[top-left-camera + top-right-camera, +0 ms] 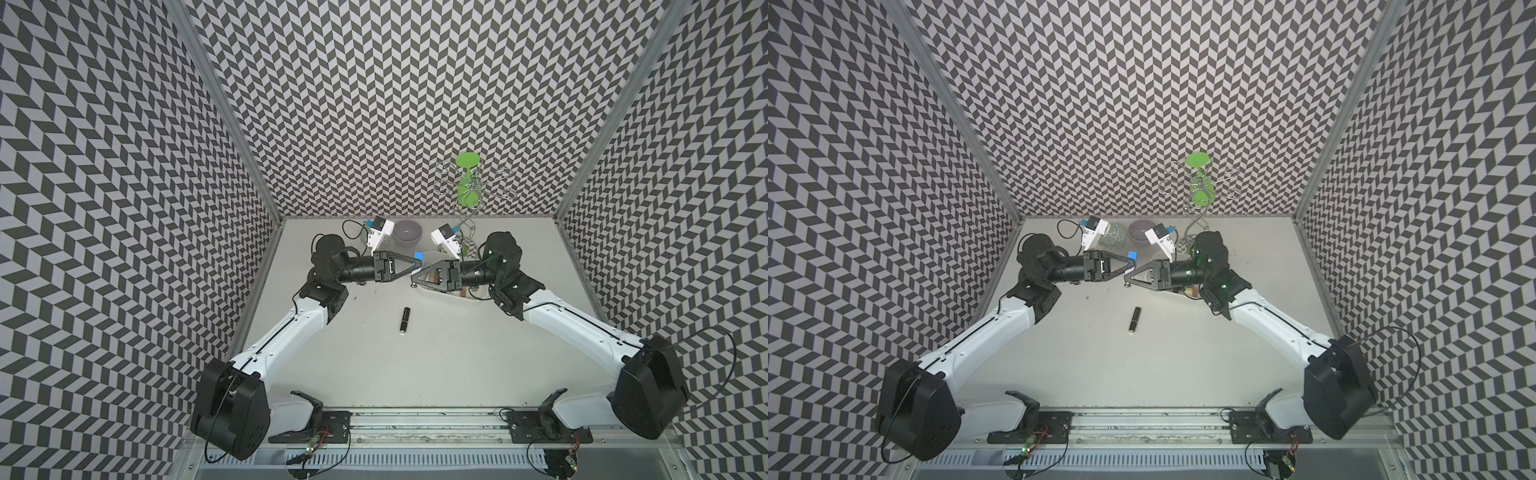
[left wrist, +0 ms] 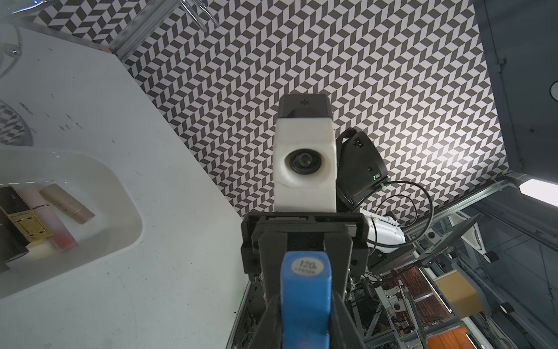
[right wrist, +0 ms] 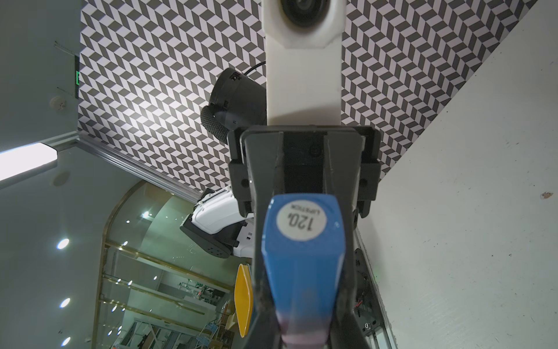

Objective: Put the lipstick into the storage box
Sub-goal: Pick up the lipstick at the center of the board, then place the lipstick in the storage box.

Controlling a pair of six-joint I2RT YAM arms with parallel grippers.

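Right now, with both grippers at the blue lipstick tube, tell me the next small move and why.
Probably open the left gripper. The blue plastic lipstick tube sits clamped by both it and the right gripper, and the white shallow plastic storage box lies under the right arm, so the right should carry it.

open table (image 1: 415,365) lies all round the black lipstick (image 1: 405,320), but the right arm (image 1: 478,274) overhangs the storage box (image 2: 129,199).

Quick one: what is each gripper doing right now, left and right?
The left gripper: closed on the blue lipstick.
The right gripper: closed too, apparently on the same blue lipstick, so both hold it.
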